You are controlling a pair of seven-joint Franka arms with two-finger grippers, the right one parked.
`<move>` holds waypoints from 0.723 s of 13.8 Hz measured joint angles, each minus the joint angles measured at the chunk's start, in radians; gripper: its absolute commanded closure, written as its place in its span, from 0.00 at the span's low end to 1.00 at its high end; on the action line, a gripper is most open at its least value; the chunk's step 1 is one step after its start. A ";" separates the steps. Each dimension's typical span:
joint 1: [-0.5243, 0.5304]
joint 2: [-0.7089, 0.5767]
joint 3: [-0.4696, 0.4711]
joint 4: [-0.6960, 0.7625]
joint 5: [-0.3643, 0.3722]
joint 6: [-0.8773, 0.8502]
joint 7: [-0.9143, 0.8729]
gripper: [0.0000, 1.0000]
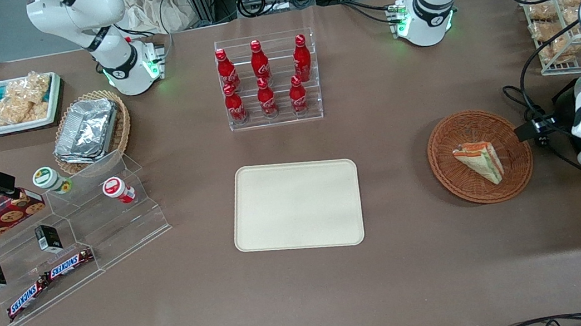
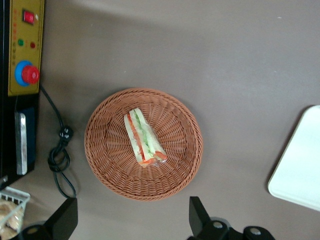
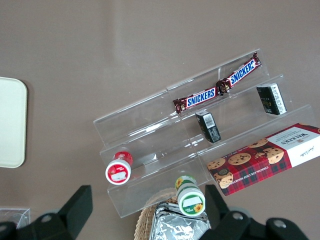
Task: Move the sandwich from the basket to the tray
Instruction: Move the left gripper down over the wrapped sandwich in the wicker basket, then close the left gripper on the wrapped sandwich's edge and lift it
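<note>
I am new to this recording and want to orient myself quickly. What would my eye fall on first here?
Probably the six red cola bottles in their clear rack, farther from the front camera than the bare cream tray. Next, the sandwich lying in the reddish-brown basket toward the working arm's end of the table. The gripper hangs open above the basket, holding nothing.

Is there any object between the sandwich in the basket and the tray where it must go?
Nothing visible. Only bare table lies between the basket holding the sandwich and the tray. The open end effector hangs above the basket, with nothing between it and the sandwich.
</note>
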 measured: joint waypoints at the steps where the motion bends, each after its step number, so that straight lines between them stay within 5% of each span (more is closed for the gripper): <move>1: 0.001 0.009 0.000 -0.009 0.000 0.006 -0.087 0.00; 10: 0.003 0.030 0.039 -0.528 0.001 0.591 -0.564 0.00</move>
